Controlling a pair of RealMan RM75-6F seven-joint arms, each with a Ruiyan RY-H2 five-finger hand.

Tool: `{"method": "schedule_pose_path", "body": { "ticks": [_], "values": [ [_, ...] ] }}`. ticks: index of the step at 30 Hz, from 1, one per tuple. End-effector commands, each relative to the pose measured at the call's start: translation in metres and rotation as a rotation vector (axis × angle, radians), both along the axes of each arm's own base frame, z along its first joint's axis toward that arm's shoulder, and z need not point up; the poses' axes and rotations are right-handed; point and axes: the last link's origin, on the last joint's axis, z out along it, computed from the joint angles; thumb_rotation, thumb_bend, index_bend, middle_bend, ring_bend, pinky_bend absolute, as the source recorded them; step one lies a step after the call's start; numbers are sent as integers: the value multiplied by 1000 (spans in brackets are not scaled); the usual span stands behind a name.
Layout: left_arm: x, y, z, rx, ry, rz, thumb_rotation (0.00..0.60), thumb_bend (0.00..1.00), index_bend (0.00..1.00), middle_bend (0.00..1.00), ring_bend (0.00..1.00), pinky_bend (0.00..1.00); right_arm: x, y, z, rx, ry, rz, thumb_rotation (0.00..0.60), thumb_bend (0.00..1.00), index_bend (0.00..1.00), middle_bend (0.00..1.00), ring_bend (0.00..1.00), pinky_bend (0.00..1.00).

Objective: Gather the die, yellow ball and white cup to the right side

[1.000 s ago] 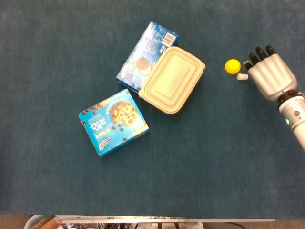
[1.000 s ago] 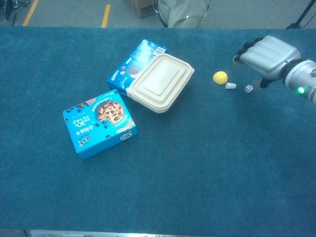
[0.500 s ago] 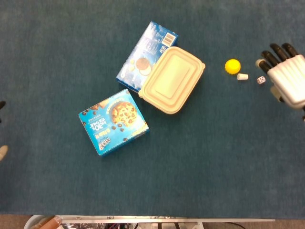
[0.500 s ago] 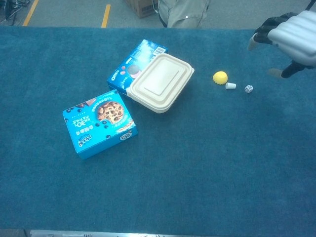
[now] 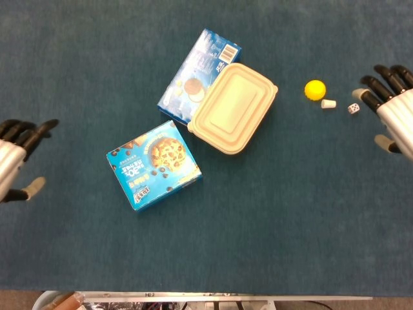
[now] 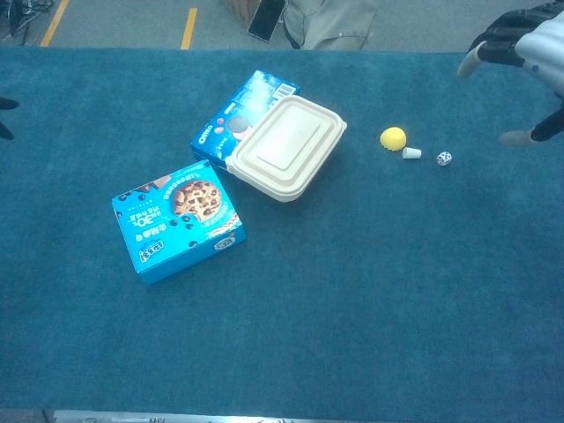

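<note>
Table (image 5: 271, 219) covered with blue cloth. Cookie box (image 5: 153, 165) at left-centre, cream lidded container (image 5: 232, 106) resting on second blue box (image 5: 200, 68) behind it. Right side: yellow ball (image 5: 315, 90), white cup (image 5: 328, 103), die (image 5: 353, 109) in short row, close together, not touching. Task looks finished; next move probably only retreat. Right hand (image 5: 393, 106) at right edge, fingers spread, holds nothing, near die but apart. Left hand (image 5: 16, 158) at far left edge, fingers apart, empty.

Matt napped cloth (blue) table (image 5: 290, 219)
</note>
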Motion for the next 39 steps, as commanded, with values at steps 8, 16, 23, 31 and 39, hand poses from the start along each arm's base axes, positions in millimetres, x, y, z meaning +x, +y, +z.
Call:
{"method": "schedule_pose_path", "body": {
  "ticks": [8,16,23,31,39],
  "values": [
    [16,28,-26,-89,-46,-124,600,293,194,191,109,123,-6,11,11,-22,-29,20,600,87,295,247,136,190],
    [31,44,-47,-128,-74,-202,600,293,190,173,107,115,-15,11,12,-22,-41,5,600,93,295,249,136,190],
    [34,53,-62,-167,-32,-206,600,293,187,171,107,113,-13,7,-3,49,5,11,600,93,295,253,153,266],
    [25,48,-48,-125,-10,-157,600,293,186,171,107,110,5,-4,-37,197,124,38,600,94,295,338,255,396],
    [12,36,-26,-70,-1,-106,600,293,184,171,107,104,12,-35,-71,267,212,-22,600,93,295,344,261,400]
  ]
}}
